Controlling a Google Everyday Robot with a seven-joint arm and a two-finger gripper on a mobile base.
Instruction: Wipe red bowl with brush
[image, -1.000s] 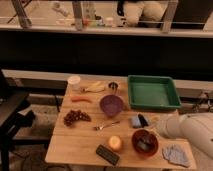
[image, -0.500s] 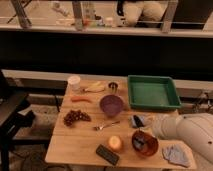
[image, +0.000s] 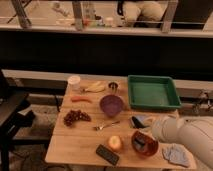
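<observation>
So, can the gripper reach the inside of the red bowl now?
Probably yes. The gripper is already up just beyond the red bowl, with a dark thing, likely the brush, inside it. Nothing stands between them; the apple sits clear to the left.

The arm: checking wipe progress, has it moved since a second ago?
Yes. The arm has moved slightly left, with the end effector just beyond the red bowl, nearer the purple bowl.

Purple bowl (image: 111, 105) sits beside green tray (image: 152, 93), grapes (image: 76, 117).
</observation>
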